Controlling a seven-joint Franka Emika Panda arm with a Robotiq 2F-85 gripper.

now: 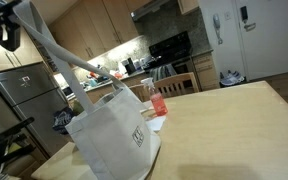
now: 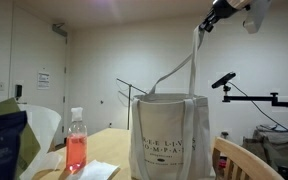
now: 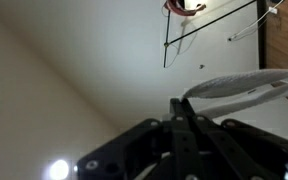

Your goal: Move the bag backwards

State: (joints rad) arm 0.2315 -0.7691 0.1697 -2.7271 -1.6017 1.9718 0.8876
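An exterior view: the dark gripper (image 1: 2, 32) is cut off at the top-left corner and its jaws are hard to make out. A taut pale strap (image 1: 59, 55) runs from it down to the large off-white soft fabric tote bag (image 1: 112, 135), which stands on the light wooden table (image 1: 234, 130) just beside a clear bottle of red liquid (image 1: 159, 100). Kitchen cabinets and a black stove (image 1: 172, 48) sit behind.

An exterior view at table level: the gripper (image 2: 216, 17) pinches the strap up high, the bag is upright, and its bottom edge is cut off.

Wrist view: dark, blurred fingers (image 3: 184, 140) are clamped together on the strap, white wall beyond
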